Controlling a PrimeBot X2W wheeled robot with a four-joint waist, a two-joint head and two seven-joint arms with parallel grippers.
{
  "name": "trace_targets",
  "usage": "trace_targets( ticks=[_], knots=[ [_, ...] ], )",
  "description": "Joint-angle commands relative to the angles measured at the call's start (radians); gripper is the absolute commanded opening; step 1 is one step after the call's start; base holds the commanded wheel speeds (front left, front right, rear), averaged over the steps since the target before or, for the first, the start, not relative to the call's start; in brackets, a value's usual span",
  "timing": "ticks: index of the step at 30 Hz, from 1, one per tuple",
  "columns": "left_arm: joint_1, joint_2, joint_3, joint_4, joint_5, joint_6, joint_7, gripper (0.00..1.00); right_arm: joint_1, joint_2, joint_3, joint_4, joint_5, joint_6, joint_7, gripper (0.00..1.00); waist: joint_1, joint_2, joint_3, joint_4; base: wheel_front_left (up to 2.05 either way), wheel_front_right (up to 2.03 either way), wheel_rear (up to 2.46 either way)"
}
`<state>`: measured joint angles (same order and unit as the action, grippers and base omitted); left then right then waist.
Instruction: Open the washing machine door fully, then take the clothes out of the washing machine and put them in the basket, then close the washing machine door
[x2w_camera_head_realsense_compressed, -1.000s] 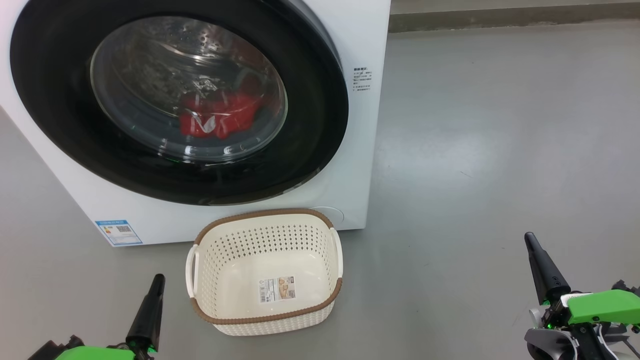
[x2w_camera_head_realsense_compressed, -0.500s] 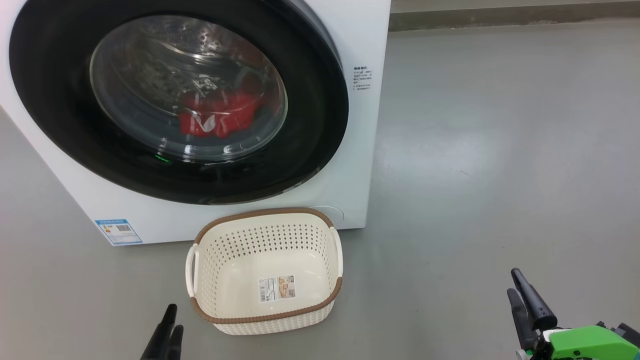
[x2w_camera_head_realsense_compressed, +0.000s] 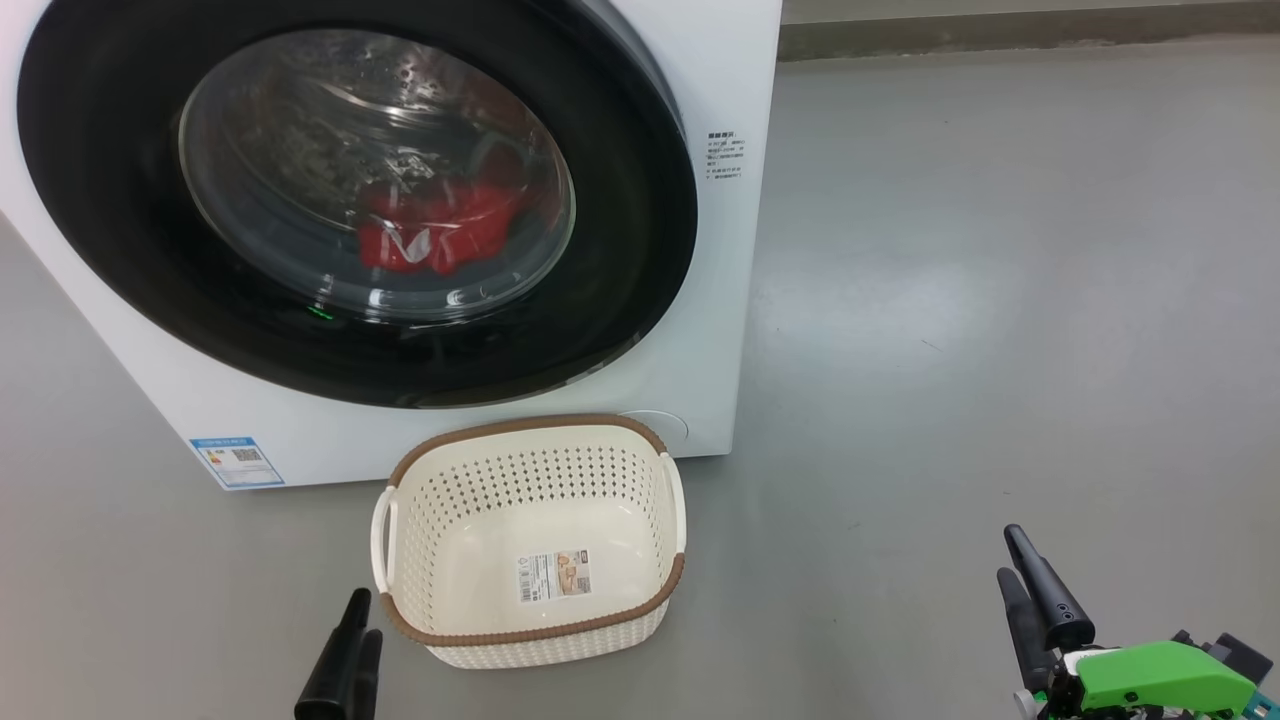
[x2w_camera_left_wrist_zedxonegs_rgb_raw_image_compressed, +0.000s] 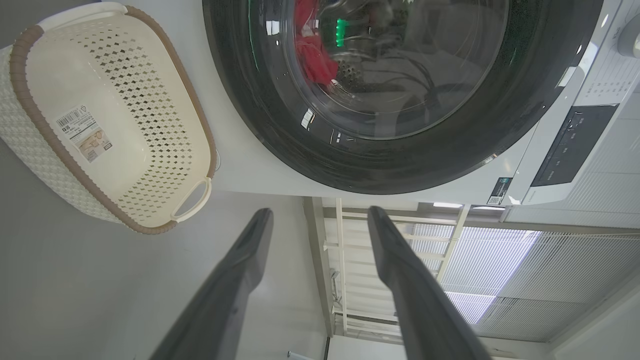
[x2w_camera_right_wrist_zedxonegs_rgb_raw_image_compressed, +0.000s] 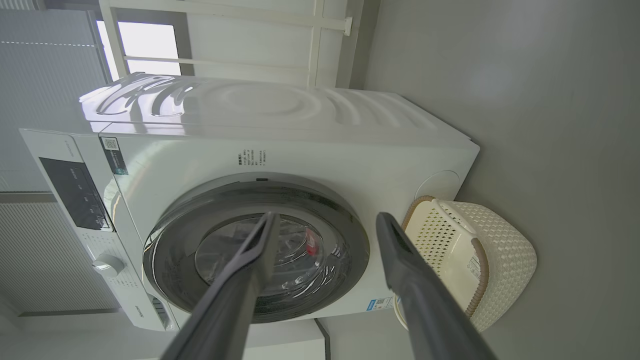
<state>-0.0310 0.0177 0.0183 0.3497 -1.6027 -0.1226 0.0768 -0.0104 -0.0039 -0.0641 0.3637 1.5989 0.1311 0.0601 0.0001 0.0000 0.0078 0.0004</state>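
Left gripper (x2w_camera_head_realsense_compressed: 362, 612) sits at the bottom edge of the head view, just beside the left end of the basket (x2w_camera_head_realsense_compressed: 520, 425). My left wrist view shows its two fingers spread with nothing between them. The right gripper (x2w_camera_head_realsense_compressed: 1010, 552) is at the lower right over bare floor (x2w_camera_head_realsense_compressed: 950, 300), well apart from everything, and its fingers are also spread and empty.

The washing machine (x2w_camera_head_realsense_compressed: 720, 300) fills the upper left of the frame. The washing machine door (x2w_camera_head_realsense_compressed: 350, 120) covers the opening, and I cannot tell whether it is latched or only resting against the front. The clothes (x2w_camera_head_realsense_compressed: 440, 235) show red through the glass, low in the drum. The basket stands empty on the floor at lower centre, close to the machine's front and under the door's lower rim.

I judge that the task is at its first step, opening the door. I cannot make out a handle or which side is hinged, so I should settle that before I commit an arm. The black rim is glossy, so a pinch may slip. Hooking one finger behind the free edge looks safer. I should pull along the door's arc and not straight outward. I should also keep the other arm out of the swing, watch that the door clears the basket, and carry it fully open so it will not drift back while I reach in.
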Motion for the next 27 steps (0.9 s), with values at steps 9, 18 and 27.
trace_targets(
  ticks=[9,18,27],
  knots=[
    [-0.069,0.026,-0.033,-0.034,0.050,-0.002,-0.043,1.00,-0.077,-0.016,0.021,-0.028,-0.077,0.000,-0.031,1.00,-0.0001,0.0000,0.004,0.001,0.00,0.00,0.00],
    [-0.092,0.027,-0.039,-0.041,0.168,-0.003,-0.071,1.00,-0.101,-0.019,0.036,-0.026,-0.167,0.000,-0.057,1.00,-0.0001,0.0000,0.006,0.002,0.00,0.00,0.00],
    [-0.112,0.025,-0.055,-0.052,0.308,-0.003,-0.098,1.00,-0.124,-0.022,0.051,-0.024,-0.300,0.000,-0.084,1.00,-0.0001,0.0000,0.006,0.001,0.00,0.00,0.00]
  ],
)
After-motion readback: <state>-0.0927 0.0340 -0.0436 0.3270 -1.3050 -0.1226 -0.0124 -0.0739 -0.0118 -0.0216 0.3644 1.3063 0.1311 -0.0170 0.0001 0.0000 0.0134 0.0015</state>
